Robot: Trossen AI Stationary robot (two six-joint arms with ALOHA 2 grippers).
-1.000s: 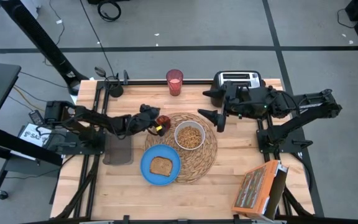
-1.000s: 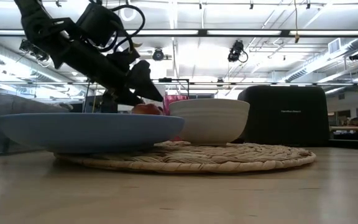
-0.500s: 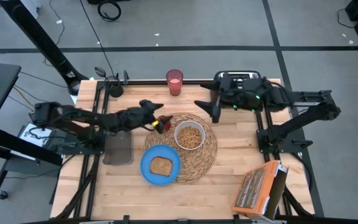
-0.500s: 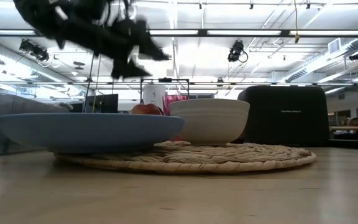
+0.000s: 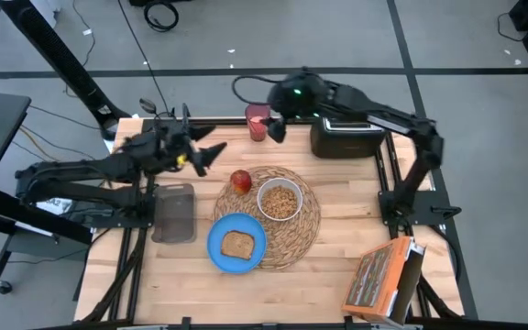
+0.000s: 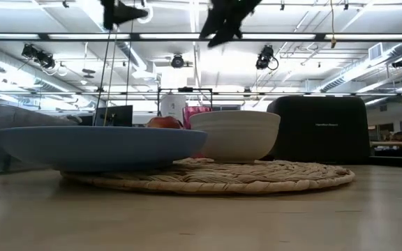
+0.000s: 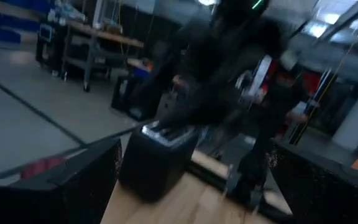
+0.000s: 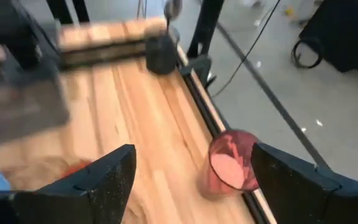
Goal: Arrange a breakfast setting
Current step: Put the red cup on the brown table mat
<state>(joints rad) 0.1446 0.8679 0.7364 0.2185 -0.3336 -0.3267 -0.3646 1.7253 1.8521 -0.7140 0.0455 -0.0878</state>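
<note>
Fingers spread wide either side of the pink cup (image 8: 229,165) at the table's back edge, the right gripper (image 5: 276,125) seems lined up to grab it; left gripper (image 5: 207,154) hangs open nearby.

Bright ceiling strip lights glare overhead; both wrist views motion-blurred
</note>
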